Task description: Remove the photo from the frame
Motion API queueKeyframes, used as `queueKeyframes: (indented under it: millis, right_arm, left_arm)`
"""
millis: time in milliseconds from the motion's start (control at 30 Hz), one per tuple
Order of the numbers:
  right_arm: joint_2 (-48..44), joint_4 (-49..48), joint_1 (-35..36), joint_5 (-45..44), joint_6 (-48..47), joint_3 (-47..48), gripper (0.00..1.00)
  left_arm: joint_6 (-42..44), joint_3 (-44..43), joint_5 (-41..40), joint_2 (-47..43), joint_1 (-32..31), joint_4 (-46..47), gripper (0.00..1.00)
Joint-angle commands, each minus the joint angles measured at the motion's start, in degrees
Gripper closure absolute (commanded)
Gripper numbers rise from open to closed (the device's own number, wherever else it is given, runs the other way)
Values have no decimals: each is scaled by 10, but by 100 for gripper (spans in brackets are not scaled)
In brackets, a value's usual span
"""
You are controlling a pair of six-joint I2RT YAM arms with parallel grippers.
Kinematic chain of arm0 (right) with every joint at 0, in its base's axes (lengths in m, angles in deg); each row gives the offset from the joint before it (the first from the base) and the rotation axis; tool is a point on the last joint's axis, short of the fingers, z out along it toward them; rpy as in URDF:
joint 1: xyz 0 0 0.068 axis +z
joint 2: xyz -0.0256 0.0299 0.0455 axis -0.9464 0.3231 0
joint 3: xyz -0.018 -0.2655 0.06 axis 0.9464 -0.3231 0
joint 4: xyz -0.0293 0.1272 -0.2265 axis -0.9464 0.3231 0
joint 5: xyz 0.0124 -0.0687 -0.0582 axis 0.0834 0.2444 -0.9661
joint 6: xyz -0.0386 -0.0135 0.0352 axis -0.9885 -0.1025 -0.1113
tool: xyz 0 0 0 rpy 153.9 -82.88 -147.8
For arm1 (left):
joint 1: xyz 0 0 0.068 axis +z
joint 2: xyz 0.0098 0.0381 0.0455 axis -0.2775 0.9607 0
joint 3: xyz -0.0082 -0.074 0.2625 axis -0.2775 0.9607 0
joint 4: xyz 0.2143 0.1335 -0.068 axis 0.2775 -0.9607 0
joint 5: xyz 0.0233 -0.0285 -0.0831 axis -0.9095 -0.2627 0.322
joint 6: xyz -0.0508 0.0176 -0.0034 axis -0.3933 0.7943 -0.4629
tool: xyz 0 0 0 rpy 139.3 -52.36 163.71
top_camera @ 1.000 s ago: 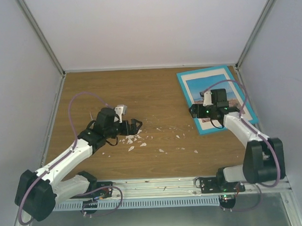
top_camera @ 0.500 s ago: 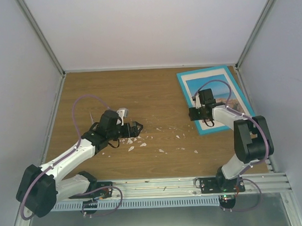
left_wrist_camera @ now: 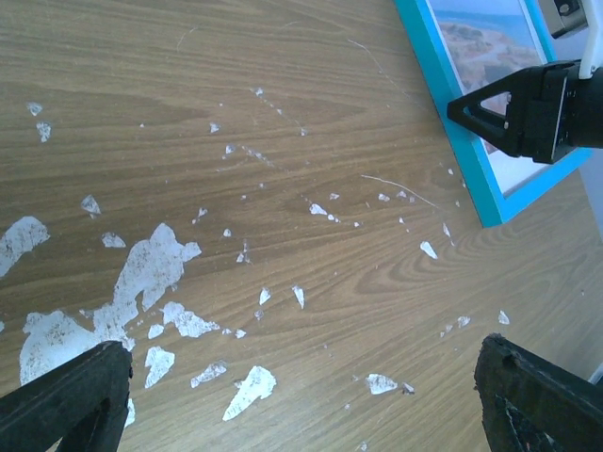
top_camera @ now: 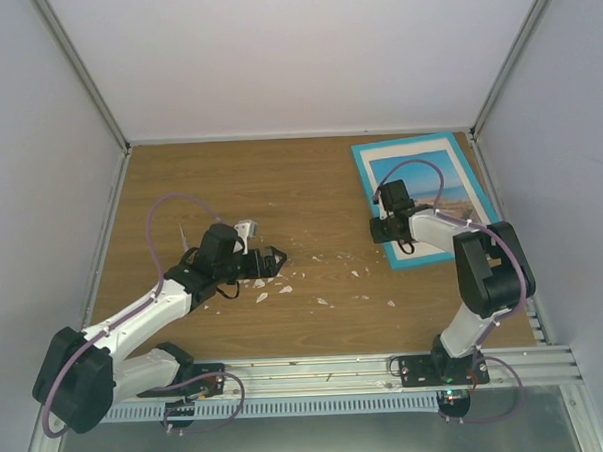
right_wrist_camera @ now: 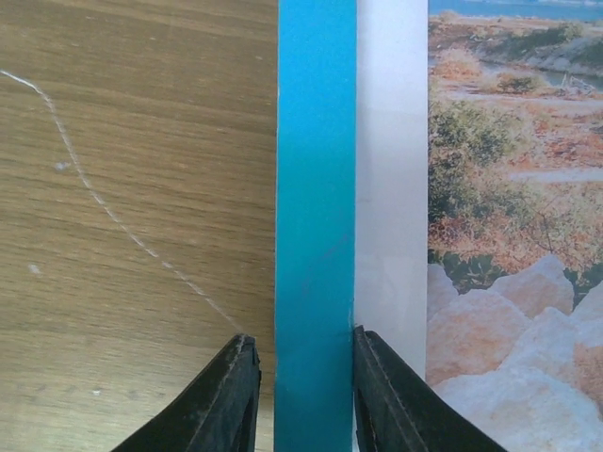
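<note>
Grip step: right gripper (right_wrist_camera: 303, 337) straddles the left rail of the frame (right_wrist_camera: 316, 141), jaws narrow, can't tell if biting yet; frame lies face-up at the far right of the table (top_camera: 280, 187), photo (right_wrist_camera: 509, 141) inside; next, I'd say, needs a firm pinch, then a flip to reach the back.

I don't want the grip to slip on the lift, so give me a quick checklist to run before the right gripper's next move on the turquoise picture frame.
1. Right gripper straddles one long rail of the thin turquoise-blue rectangular frame: ok.
2. Jaws clamped on that rail: not ok, a thin gap shows beside the outer finger.
3. Gripper clear of the rectangular paper beach photo: ok, the inner finger is over the white mat border.
4. Left gripper open and apart from the frame: ok, it hovers over the flecked brown wooden table.
5. Frame lying flat, front up: ok.
6. Back panel released: cannot tell, the back is hidden.
</note>
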Motion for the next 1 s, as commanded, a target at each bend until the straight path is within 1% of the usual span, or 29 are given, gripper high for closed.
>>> queueKeyframes:
  millis: [0, 67, 333, 500, 633, 733, 833, 867, 967]
  right_arm:
    - [11, 7, 45, -3, 23, -2, 72]
    - [4, 7, 67, -5, 37, -5, 75]
    - [-2, 14, 183, -29, 114, 16, 77]
    - [27, 10, 261, -33, 185, 65, 76]
    - [54, 11, 308, -27, 202, 115, 72]
    - [36, 9, 312, -11, 202, 116, 67]
    - [-8, 18, 303, -20, 183, 103, 56]
    - [-32, 20, 294, -23, 175, 94, 53]
    - [-91, 23, 224, -21, 151, 49, 49]
  left_arm:
    - [-12, 16, 9, -20, -5, 37, 1]
    - [-17, 25, 10, -32, -5, 38, 1]
    - [-34, 55, 4, -85, -5, 22, 1]
    - [-44, 69, 3, -116, -5, 8, 1]
    - [-56, 72, 4, -127, -5, -8, 1]
    - [-66, 72, 8, -127, -6, -11, 1]
    - [-73, 70, 9, -116, -8, -9, 1]
    - [-75, 68, 10, -110, -10, -6, 1]
    - [-81, 60, 10, -82, -17, 7, 1]
